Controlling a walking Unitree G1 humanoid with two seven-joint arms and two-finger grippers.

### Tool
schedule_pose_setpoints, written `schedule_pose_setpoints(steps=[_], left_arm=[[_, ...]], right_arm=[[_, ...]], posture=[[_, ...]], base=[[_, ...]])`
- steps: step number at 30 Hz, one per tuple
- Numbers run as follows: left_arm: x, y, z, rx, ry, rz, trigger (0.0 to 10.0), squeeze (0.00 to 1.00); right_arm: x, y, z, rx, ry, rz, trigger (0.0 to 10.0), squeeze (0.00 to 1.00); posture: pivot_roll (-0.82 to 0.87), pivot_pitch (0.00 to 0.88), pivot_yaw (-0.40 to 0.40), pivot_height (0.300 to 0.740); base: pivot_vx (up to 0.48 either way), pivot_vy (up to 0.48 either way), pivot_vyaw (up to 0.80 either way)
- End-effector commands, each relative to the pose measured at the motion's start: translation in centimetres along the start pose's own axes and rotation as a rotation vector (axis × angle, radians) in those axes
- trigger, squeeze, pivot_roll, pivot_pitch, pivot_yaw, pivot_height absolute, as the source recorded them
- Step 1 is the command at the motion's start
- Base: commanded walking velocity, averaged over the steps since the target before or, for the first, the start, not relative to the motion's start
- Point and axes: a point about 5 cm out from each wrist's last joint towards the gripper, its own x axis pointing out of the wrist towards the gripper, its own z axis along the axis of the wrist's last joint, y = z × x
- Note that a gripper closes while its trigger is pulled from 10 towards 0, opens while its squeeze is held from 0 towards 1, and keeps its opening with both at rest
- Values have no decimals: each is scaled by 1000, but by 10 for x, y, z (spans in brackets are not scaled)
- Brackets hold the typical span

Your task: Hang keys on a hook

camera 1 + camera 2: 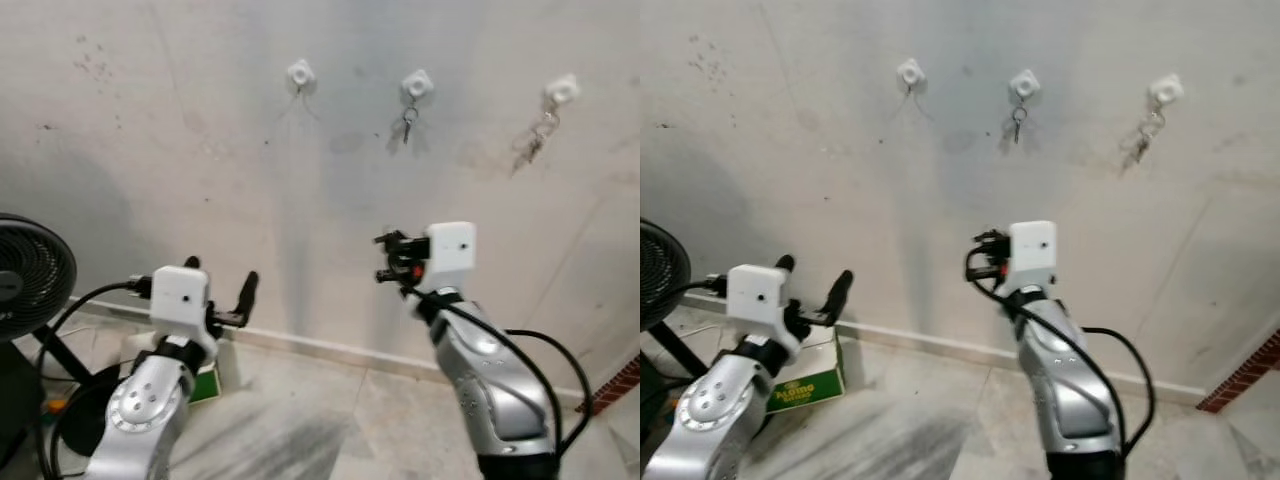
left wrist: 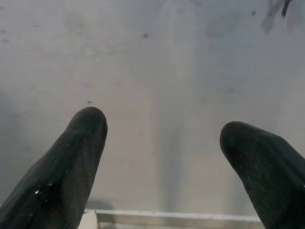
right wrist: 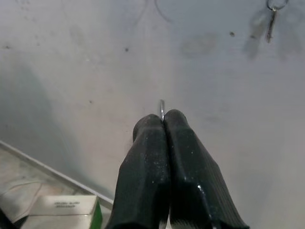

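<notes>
Between the pressed tips of my right tool [image 3: 163, 125] a thin bright metal sliver [image 3: 162, 109] stands up; by its shape it may be a key or ring edge, too small to tell which. Both ribbed black fingers [image 3: 143, 162] are closed flat against each other on it, rubbery and speckled with dust. My right tool is raised in front of the wall [image 1: 200, 150], below the row of hooks and between the first and second of them, apart from the plaster.

My left tool [image 2: 162, 157] sits lower and to the left, spread wide and holding nothing; its rounded matte fingertips [image 2: 88, 124] point at bare wall.

Three small white knob-like hooks are mounted in a row high on the wall. Left hook [image 1: 300, 74] is bare apart from faint curved scratch marks under it. Middle hook [image 1: 417, 85] carries a small ring with one key [image 1: 407, 122] hanging straight. Right hook [image 1: 562, 90] carries a larger bunch of keys [image 1: 535, 140].

Wall surface is pale grey plaster, mottled, with dark specks and smudges. A pale skirting strip [image 1: 330, 350] runs along its foot above the marbled tile floor [image 1: 300, 430]. Low on the left: a black fan [image 1: 30, 275] with a wire grille, and a white-and-green carton [image 1: 805, 380] on the floor against the wall. Open wall surrounds the left hook on every side.
</notes>
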Motion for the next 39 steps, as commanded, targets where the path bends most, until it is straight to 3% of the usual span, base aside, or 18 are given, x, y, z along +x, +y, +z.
schedule_pose_setpoints(steps=[1,12,27,39], left_arm=[[2,-7,3,-8,-11,-25,10000,0],[2,-7,3,-18,-7,-25,10000,0],[2,-8,2,-6,-4,-26,10000,0],[4,-10,3,-9,-18,-37,10000,0]], right_arm=[[-3,-11,0,-11,0,-36,10000,0],[-3,-12,-1,-12,4,-40,10000,0],[-3,-12,-2,-13,3,-38,10000,0],[0,-11,1,-17,-12,-37,10000,0]], posture=[[138,0,18,740],[139,0,17,740],[141,0,16,740],[146,0,16,740]], base=[[394,0,0],[299,372,0],[0,441,0],[227,295,0]])
